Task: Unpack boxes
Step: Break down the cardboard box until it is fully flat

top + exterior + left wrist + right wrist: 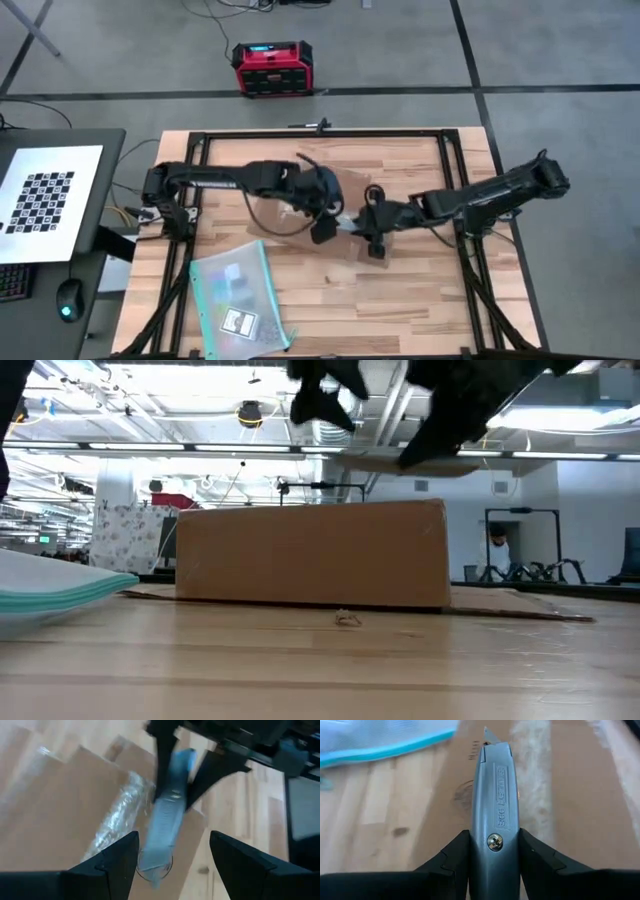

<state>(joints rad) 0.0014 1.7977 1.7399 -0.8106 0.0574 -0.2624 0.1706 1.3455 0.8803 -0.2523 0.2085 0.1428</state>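
Note:
A plain brown cardboard box (352,192) (315,555) sits on its base mid-table, flaps spread flat, with a shiny tape strip (112,820) (535,780) on top. My right gripper (358,224) (492,851) reaches in from the right, shut on a grey utility knife (344,222) (492,805). The knife's blade tip (487,735) points over the box. My left gripper (322,232) (174,845) is open just left of the knife. Its fingers stand on either side of the knife's (167,815) free end, apart from it. My right gripper pinches the knife's body (492,842) between its two fingers (455,855), beside the screw, one finger on each narrow edge. The fingers come from the table's right and lie along the knife. The knife is lifted clear above the box, blade end forward.
A clear teal-edged pouch (238,298) (60,590) lies on the table's near left part. A red and black case (272,68) stands on the floor beyond the far edge. A checkerboard sheet (45,195) lies on a side desk at left. A person (497,550) stands far behind.

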